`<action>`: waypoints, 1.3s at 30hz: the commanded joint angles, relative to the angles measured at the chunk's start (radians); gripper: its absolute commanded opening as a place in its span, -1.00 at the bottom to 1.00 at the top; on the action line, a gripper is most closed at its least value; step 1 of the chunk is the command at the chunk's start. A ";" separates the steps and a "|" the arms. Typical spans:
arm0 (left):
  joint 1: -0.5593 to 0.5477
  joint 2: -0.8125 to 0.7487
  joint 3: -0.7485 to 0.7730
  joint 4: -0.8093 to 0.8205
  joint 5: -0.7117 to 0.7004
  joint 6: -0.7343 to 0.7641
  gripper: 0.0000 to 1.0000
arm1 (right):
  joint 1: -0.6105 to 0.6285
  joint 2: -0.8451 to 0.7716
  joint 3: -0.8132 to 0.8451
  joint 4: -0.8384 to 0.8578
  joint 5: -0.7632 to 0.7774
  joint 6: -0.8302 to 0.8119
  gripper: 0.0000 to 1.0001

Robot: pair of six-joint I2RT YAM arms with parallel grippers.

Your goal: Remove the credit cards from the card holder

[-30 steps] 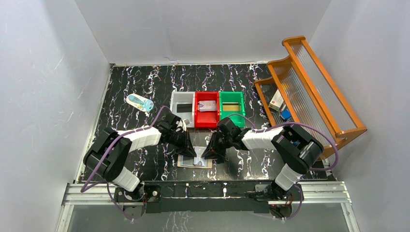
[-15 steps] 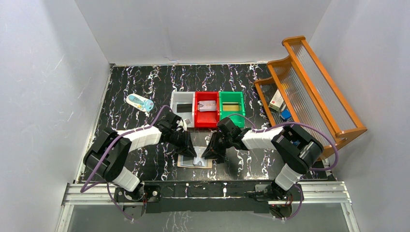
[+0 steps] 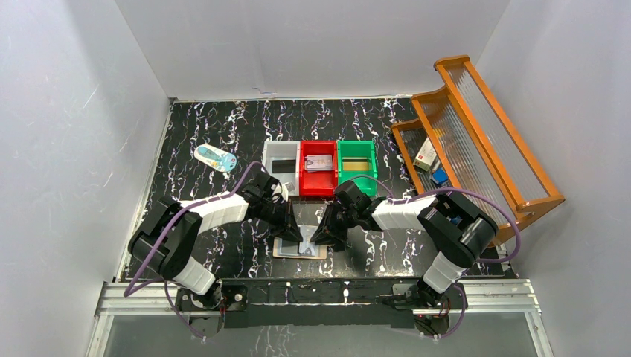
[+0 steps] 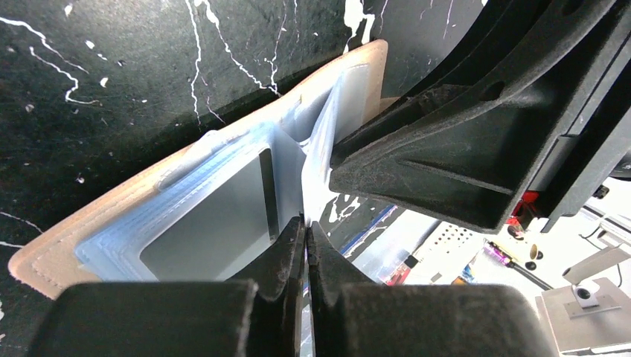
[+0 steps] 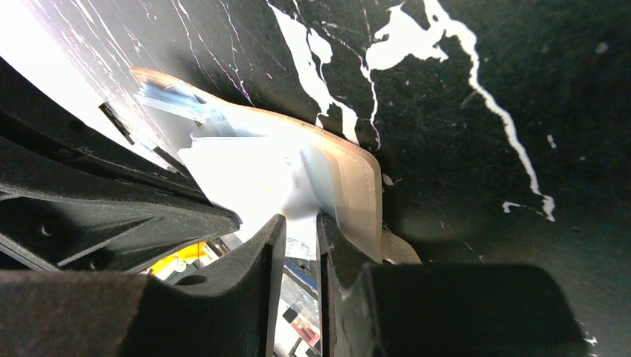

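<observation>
Black marbled table [image 3: 223,126]: card holder [image 3: 300,250] lies open near the front edge, between both arms. At its centre fold the left gripper [image 4: 305,223] is pinched fully closed. The right gripper [image 5: 300,223] has fingers narrowly apart on the pale pocket; I cannot tell if it grips.

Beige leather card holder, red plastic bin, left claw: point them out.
beige leather card holder [image 3: 285,251], top view, left end.
red plastic bin [image 3: 317,190], top view, front wall.
left claw [image 4: 304,227], left wrist view, between fingertips.

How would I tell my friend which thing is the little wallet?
Find the black marbled table, then the middle of its near edge. The card holder lies open there. It alone is tan with pale blue pockets; the bins behind are white, red and green plastic.
</observation>
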 commanded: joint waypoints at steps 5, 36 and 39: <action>-0.001 -0.037 0.021 -0.061 0.028 0.035 -1.00 | -0.007 0.042 0.000 -0.095 0.107 -0.036 -0.38; 0.000 -0.061 0.080 -0.217 -0.151 0.100 -1.00 | -0.008 -0.017 0.140 0.004 0.019 -0.123 -0.18; -0.001 -0.063 0.079 -0.215 -0.149 0.098 -1.00 | -0.004 0.031 0.141 -0.004 0.006 -0.113 -0.16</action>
